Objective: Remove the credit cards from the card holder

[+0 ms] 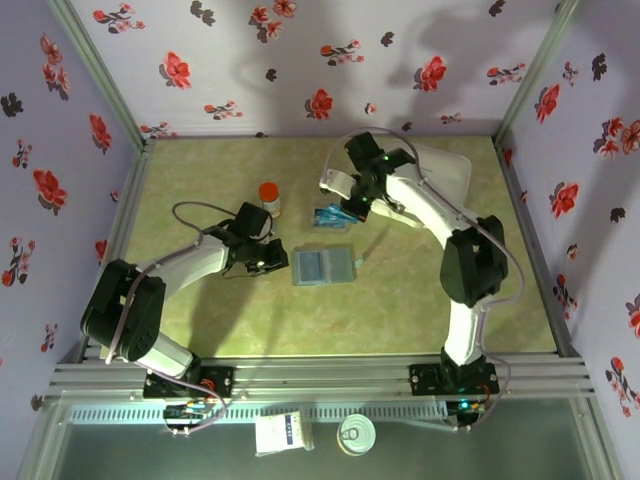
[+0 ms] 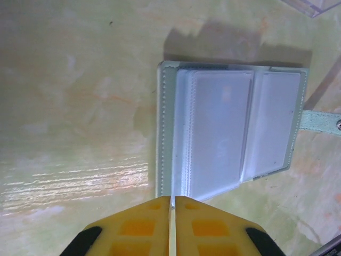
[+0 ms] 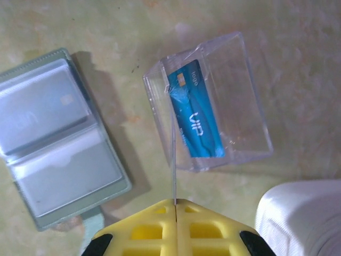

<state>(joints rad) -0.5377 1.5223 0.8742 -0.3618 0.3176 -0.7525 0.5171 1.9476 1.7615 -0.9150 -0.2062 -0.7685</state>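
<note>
Lowering the held card (image 3: pixel 172 160) well means keeping it upright and sliding it in beside the teal credit card (image 3: pixel 195 120) that stands in the clear stand (image 3: pixel 245 117), without nudging the stand over. The right gripper (image 3: pixel 175 205) has its pads pressed together on what looks like a thin card seen edge-on. It hangs above the stand, near the white box (image 3: pixel 303 213). The left gripper (image 2: pixel 172 201), closed and empty, sits low just beside the open card holder (image 2: pixel 229 128), where one pocketed card (image 3: pixel 45 109) shows faintly.

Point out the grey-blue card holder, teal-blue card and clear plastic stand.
Grey-blue card holder (image 3: pixel 53 141): right wrist view, centre fold.
Teal-blue plastic card (image 3: pixel 196 118): right wrist view, printed face.
Clear plastic stand (image 3: pixel 241 101): right wrist view, bare panel.
</note>
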